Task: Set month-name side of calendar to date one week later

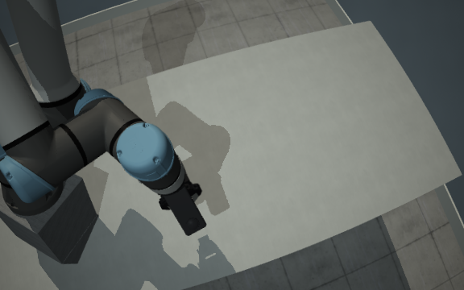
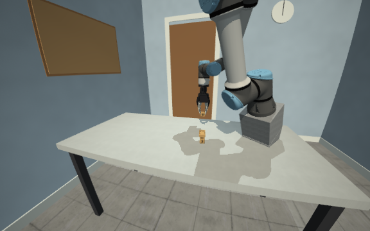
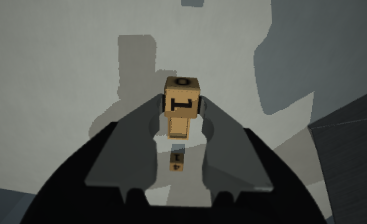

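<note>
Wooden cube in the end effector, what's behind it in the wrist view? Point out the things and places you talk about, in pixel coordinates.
Behind the held wooden cube (image 2: 202, 113) (image 3: 182, 102) is the pale tabletop (image 1: 316, 121) (image 2: 124, 138) (image 3: 49, 75), partly shadowed. The wooden tray's (image 3: 178, 128) upper end seems covered; what's there can't be seen.

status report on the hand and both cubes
Hand shut on one cube, held above table. Second cube on table, ungripped. Nothing seen blocking between the two.
</note>
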`<move>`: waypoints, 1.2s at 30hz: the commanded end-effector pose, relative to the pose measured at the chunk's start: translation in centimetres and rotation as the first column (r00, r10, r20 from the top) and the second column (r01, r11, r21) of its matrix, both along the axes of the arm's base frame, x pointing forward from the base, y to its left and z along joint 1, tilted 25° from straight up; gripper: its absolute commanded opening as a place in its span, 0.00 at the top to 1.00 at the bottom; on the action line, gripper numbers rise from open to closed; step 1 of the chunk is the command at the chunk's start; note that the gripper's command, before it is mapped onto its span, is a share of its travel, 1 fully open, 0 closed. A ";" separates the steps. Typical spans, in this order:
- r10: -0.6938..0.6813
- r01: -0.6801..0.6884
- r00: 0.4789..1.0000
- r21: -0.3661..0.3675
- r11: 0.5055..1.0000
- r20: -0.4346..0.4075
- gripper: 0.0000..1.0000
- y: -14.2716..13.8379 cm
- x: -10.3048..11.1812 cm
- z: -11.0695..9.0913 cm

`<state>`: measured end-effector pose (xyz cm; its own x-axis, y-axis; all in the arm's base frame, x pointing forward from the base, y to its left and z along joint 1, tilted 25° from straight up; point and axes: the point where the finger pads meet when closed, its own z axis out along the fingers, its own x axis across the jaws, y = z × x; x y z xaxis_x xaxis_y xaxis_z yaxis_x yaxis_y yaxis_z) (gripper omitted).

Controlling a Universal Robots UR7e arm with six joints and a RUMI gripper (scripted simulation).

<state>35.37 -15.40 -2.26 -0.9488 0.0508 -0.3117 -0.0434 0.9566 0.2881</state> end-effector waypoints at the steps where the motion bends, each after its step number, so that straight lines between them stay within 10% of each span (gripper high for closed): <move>1: -0.001 0.001 1.000 0.000 1.000 0.000 0.90 0.0 0.0 0.0; 36: -0.001 0.001 1.000 -0.001 1.000 0.000 0.90 1.3 1.5 -4.3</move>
